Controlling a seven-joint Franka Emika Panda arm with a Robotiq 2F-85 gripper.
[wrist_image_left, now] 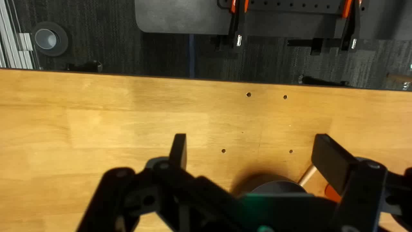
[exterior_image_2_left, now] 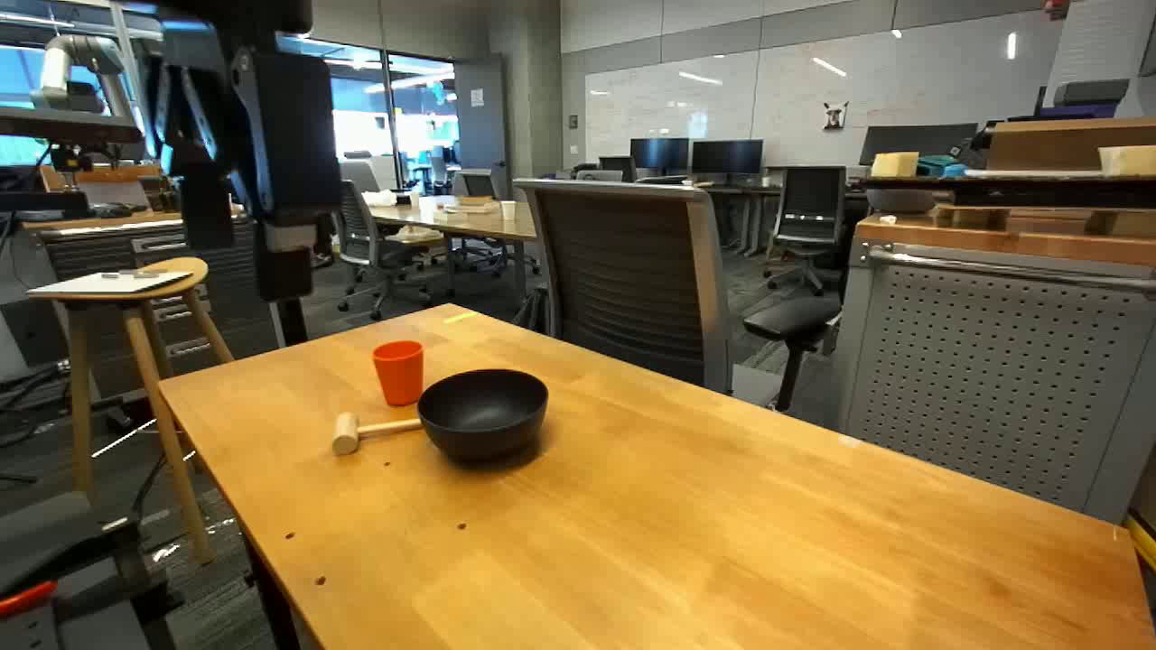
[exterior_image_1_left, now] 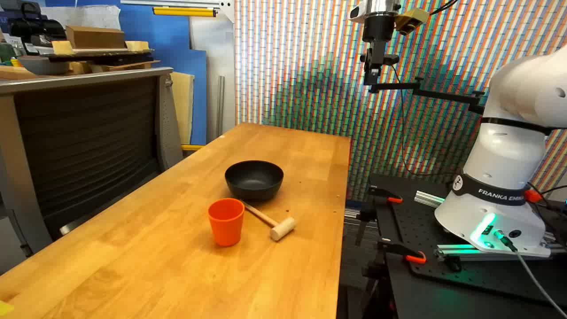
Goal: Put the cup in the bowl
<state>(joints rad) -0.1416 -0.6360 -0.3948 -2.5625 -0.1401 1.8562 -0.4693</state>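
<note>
The orange-red cup (exterior_image_1_left: 226, 223) stands upright on the wooden table, beside the black bowl (exterior_image_1_left: 254, 181). Both also show in an exterior view, the cup (exterior_image_2_left: 398, 373) behind and left of the bowl (exterior_image_2_left: 483, 417). The bowl is upright and its visible inside holds nothing. My gripper (exterior_image_1_left: 373, 75) is high above the table, apart from both things; it also shows in an exterior view (exterior_image_2_left: 248, 244). In the wrist view the gripper (wrist_image_left: 251, 137) has its fingers wide apart with nothing between them. Its body hides most of the bowl (wrist_image_left: 279, 187) and cup (wrist_image_left: 331, 193).
A light wooden mallet (exterior_image_1_left: 282, 228) lies between cup and bowl, its handle end reaching the bowl. A dark chair (exterior_image_2_left: 632, 280) stands along the table's far side. The robot's black mounting table (exterior_image_1_left: 443, 283) has clamps facing the wooden table's edge (wrist_image_left: 206, 80).
</note>
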